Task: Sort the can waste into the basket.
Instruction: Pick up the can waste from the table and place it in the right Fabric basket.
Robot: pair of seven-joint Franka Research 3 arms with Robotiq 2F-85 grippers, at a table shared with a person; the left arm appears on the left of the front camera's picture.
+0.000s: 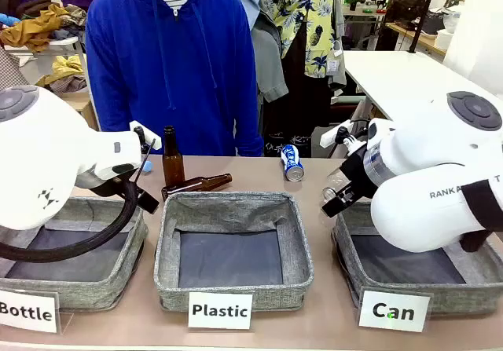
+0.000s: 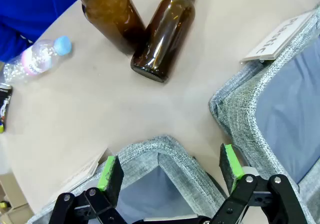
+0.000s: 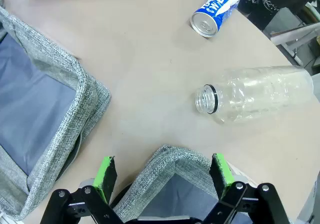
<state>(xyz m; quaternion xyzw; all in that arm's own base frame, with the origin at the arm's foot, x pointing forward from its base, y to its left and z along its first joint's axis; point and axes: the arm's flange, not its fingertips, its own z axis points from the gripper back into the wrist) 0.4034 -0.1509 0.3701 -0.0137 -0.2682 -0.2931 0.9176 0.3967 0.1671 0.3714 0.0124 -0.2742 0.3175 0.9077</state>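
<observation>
Blue-and-white can (image 1: 292, 162) is seen lying on its side near the tabletop's (image 1: 259, 174) far edge, outside the "Can" basket (image 1: 471, 297) at the near right corner. A clear plastic bottle (image 3: 255, 96) is laid between them. Right hand (image 3: 162, 169) and left hand (image 2: 170, 168) are both spread wide, nothing gripped, each held over a basket corner.

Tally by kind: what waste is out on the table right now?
Brown bottles: 2, upright bottle, lying bottle
Plastic bottles: 2, capped bottle, capless bottle
Cans: 2, blue-white can, crushed dark can at the frame edge
Total: 6
</observation>
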